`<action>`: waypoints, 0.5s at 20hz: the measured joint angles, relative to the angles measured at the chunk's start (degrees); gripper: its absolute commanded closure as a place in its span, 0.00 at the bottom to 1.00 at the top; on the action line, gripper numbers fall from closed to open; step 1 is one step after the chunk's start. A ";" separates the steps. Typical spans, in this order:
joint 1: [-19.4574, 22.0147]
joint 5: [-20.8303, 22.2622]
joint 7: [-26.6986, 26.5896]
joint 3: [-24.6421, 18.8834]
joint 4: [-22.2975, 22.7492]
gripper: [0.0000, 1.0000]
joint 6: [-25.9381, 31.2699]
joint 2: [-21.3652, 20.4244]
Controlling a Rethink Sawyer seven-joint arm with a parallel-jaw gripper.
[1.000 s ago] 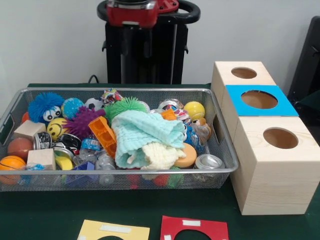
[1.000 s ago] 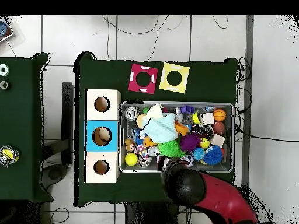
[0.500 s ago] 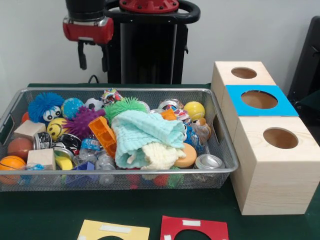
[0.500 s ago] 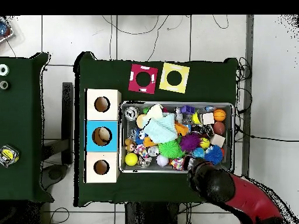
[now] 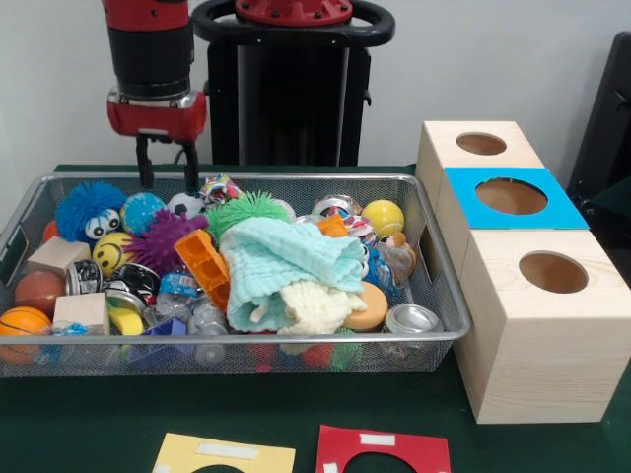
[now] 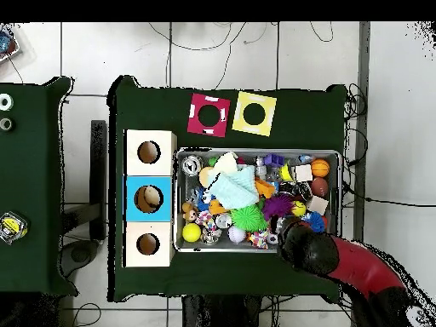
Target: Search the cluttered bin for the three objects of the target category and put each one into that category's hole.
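Observation:
A wire bin [image 5: 237, 341] holds mixed clutter: a blue fuzzy ball [image 5: 89, 209], a blue ball [image 5: 143, 210], a purple spiky ball [image 5: 163, 239], a green spiky ball [image 5: 246, 209], a yellow ball [image 5: 383, 217], wooden blocks and cans. A teal cloth [image 5: 286, 261] covers the middle. My gripper [image 5: 166, 164] hangs open and empty just above the bin's far-left rim, over the blue ball. In the overhead view the arm [image 6: 311, 251] hides the gripper. Three wooden boxes with round holes stand beside the bin; the middle one carries a blue card [image 5: 511, 197].
A red card [image 5: 383, 451] and a yellow card [image 5: 225, 455] lie on the green table in front of the bin. The boxes [image 6: 149, 197] line the bin's side. An orange block [image 5: 204, 264] and a basketball [image 5: 22, 325] lie in the bin.
The arm has swung from above the bin's middle to its far-left corner and come down, bringing the open gripper close to the rim. The bin's contents have not moved.

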State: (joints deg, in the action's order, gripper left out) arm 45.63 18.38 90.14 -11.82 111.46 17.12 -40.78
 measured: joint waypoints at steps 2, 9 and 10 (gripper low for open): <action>-0.23 0.66 0.00 -0.66 -1.38 0.00 0.01 1.26; 0.09 2.84 0.00 -2.99 -6.85 0.00 0.02 5.73; 0.28 3.16 0.00 -3.25 -7.58 0.00 0.01 6.31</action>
State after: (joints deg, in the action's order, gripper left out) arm 45.91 21.54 90.14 -15.07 103.87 17.13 -34.46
